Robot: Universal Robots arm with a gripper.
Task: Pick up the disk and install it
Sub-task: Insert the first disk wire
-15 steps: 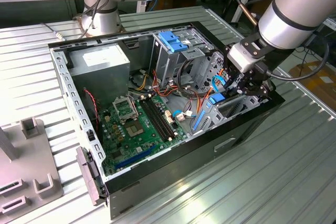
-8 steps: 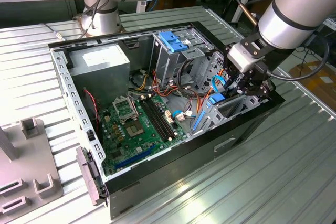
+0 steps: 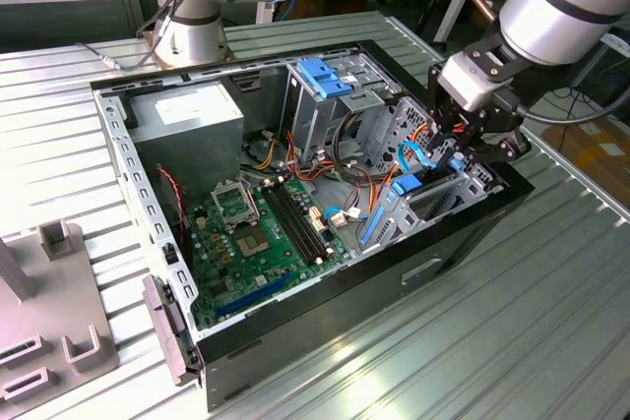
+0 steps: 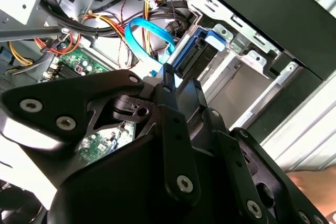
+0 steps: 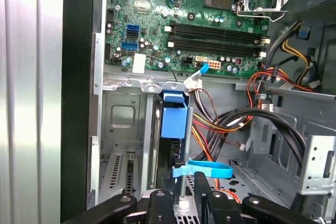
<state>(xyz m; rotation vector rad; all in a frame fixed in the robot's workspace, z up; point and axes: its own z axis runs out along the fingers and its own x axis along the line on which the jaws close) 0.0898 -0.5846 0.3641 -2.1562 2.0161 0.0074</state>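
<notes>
– Grip first: what did the gripper (image 5: 181, 196) have?
– Its fingers were closed on either face of the disk (image 5: 174, 121), at its near end, as far as I could make out in the first wrist view; the contact itself was partly hidden. The disk stood on edge in the drive bay at the corner of the case (image 3: 325, 307), toward the exterior view's right, with its light-blue carrier end pointing at the motherboard (image 5: 157, 24).
– How did you expect it to handle?
– Stiff and fairly heavy for its size, I judged. The smooth metal faces could slip, and it would not take knocks well. I reckoned the flat faces were the place to hold, not the plastic carrier, which looked likely to flex.
– Room around it?
– Tight. A blue flat cable (image 5: 210, 169) looped just beside the fingers, and bundled wires (image 5: 236, 124) crowded the bay. The case lay open on a ribbed metal table (image 3: 522, 331), which looked firm and level
</notes>
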